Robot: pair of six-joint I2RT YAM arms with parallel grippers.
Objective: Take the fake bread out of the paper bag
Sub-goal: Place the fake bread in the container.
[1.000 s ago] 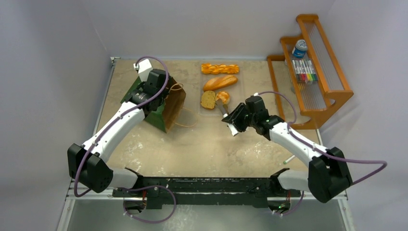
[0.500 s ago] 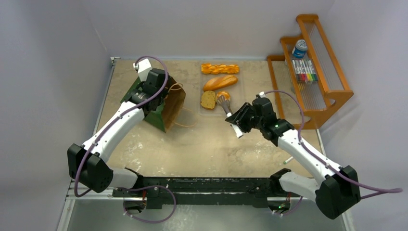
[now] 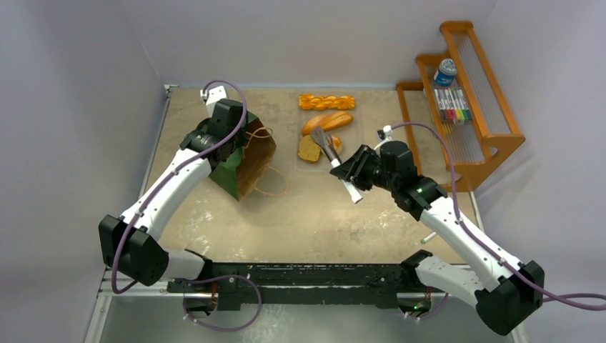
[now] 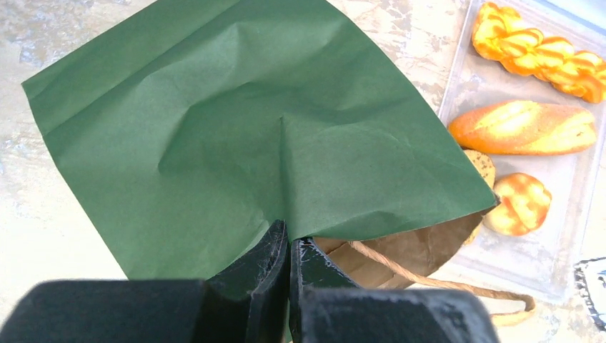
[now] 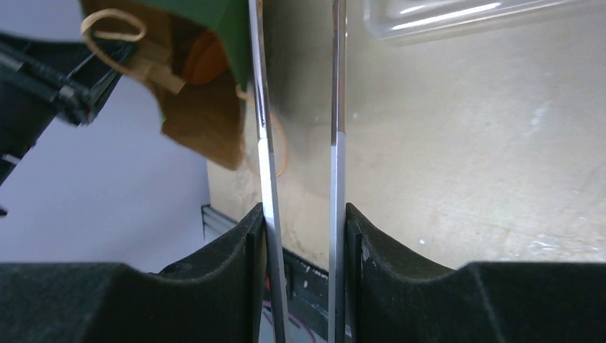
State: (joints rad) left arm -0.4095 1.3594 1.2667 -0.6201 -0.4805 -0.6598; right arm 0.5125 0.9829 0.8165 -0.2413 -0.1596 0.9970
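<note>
Matt green paper bag (image 4: pixel 250 128); glossy bread (image 4: pixel 525 127); shiny metal tongs (image 5: pixel 338 107).

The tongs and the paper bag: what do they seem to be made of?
The tongs: probably polished metal, since their thin arms shine like mirrors. The paper bag: matte green paper with soft creases, and brown kraft paper inside.

A mottled tan tabletop (image 3: pixel 307 214) lies under the right pincer (image 3: pixel 351 171) and the left pincer (image 3: pixel 232 143). Plain pale grey walls (image 3: pixel 300 43) rise beyond both and on the left pincer's outer side. To the right of the right pincer stands a stepped wooden rack (image 3: pixel 493 143) with coloured markers (image 3: pixel 452 106) and a blue-capped tub (image 3: pixel 445 71). A dark rail (image 3: pixel 300 275) runs nearer than both. The light is soft and even.
</note>
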